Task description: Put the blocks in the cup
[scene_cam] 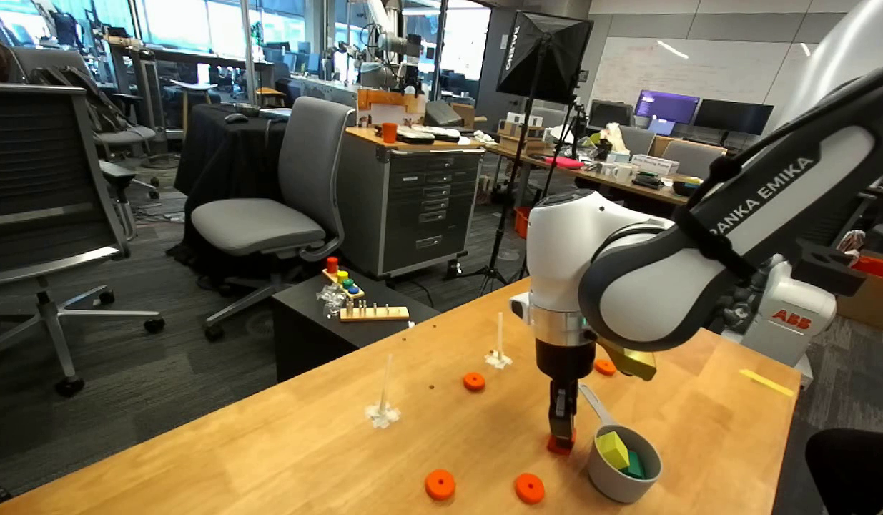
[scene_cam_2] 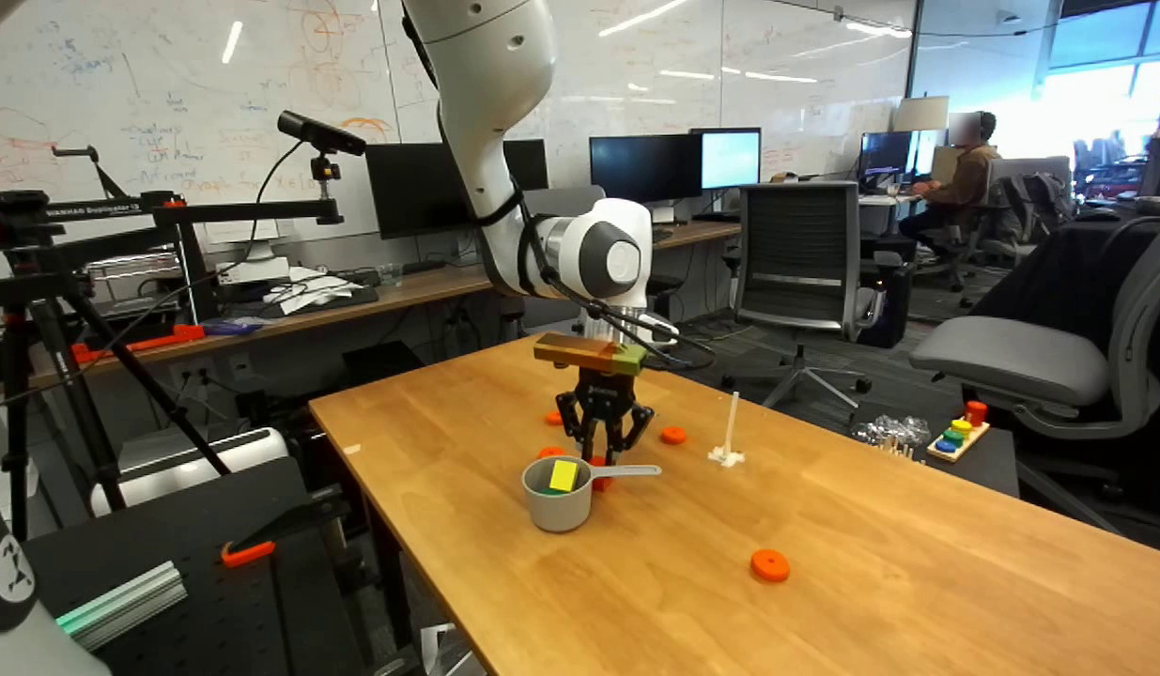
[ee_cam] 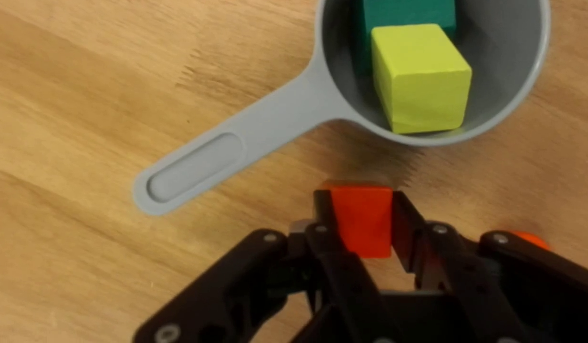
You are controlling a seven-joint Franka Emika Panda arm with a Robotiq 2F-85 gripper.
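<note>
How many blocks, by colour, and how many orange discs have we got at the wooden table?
Green block: 1, in the cup
Yellow block: 1, in the cup
Red block: 1, held by the gripper
Orange discs: 4
Total: 7, of which 3 are blocks

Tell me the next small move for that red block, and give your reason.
I'd probably lift the red block straight up, high enough to clear the grey cup. The fingers are closed on it from both sides, and it sits outside the cup, while the yellow block and green block are already inside.
</note>
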